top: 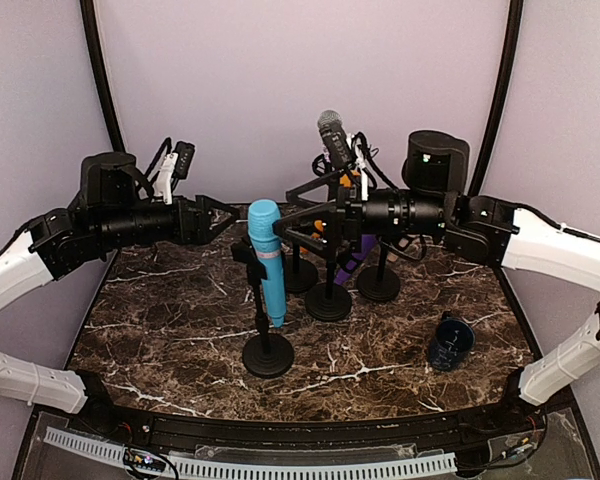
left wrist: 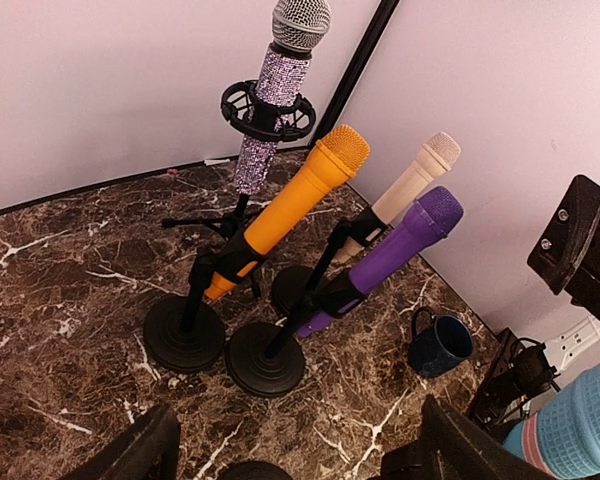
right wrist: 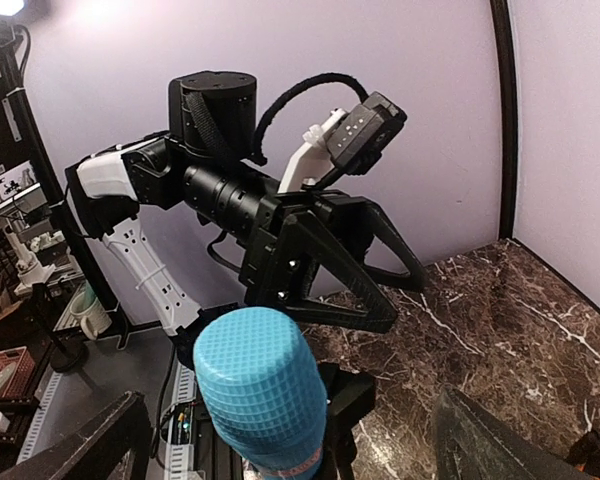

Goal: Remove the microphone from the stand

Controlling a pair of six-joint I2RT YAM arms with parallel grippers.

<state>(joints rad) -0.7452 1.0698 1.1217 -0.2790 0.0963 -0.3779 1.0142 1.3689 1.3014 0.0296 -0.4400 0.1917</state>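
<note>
**Grippers.** The right gripper (top: 285,228) is released, with its two black fingers spread wide and nothing between the pads. The left gripper (top: 230,220) also stands apart and empty. Both are held level and point at each other across the middle of the table.

**Target position.** The light-blue handheld microphone (top: 268,265) lies between the two grippers. It is clipped in its black round-based stand (top: 268,355), left of centre on the dark marble tabletop (top: 160,330). It stands nearer to us than the far cluster of other microphones.

**Governing relation.** The microphone's long axis runs almost upright, head at the top, so it crosses both grippers' reach lines.
- In the right wrist view, the head sits low and central between the right fingers, just ahead of them.
- In the left wrist view, the same head shows only at the lower right corner, outside the finger span.

We judge the right gripper the better aligned of the two, though both tips are just beside the head in the top view.

**Next move.** We judge that the fingers must close across the barrel and then lift along the upright axis. A sideways pull could tip the stand.
</note>
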